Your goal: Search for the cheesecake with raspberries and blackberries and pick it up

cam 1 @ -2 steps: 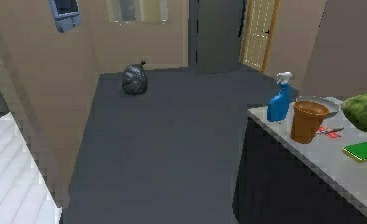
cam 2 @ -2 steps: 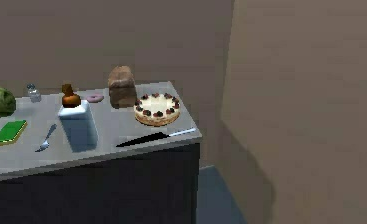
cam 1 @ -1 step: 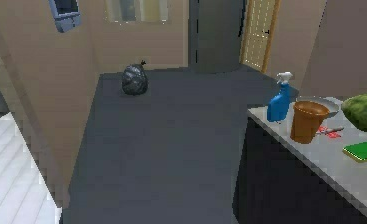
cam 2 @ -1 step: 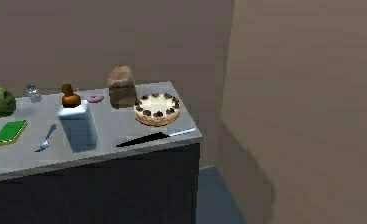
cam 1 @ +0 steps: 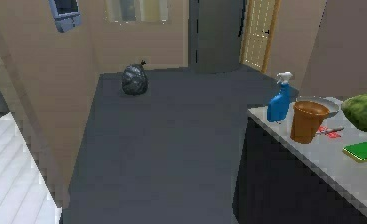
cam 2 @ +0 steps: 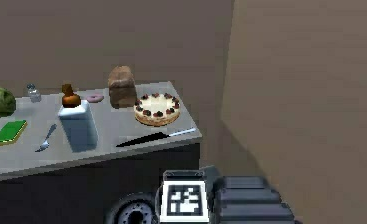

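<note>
The cheesecake (cam 2: 157, 108) is a round pale cake with dark and red berries around its rim. It lies on the grey counter (cam 2: 111, 150) near its right end. In the arm side view, the gripper's dark body (cam 2: 139, 209) pokes up at the bottom edge, right of a white marked square (cam 2: 184, 197), below the counter front. Its far end cannot be made out, so I cannot tell whether it holds anything.
On the counter are a brown loaf (cam 2: 120, 85), a pale bottle with a brown top (cam 2: 76, 125), a knife (cam 2: 151, 136), a fork (cam 2: 46, 138) and a green flat thing (cam 2: 8, 132). The forward view has a blue spray bottle (cam 1: 280, 98), a brown pot (cam 1: 309, 120), a black bag (cam 1: 136, 80) and open dark floor.
</note>
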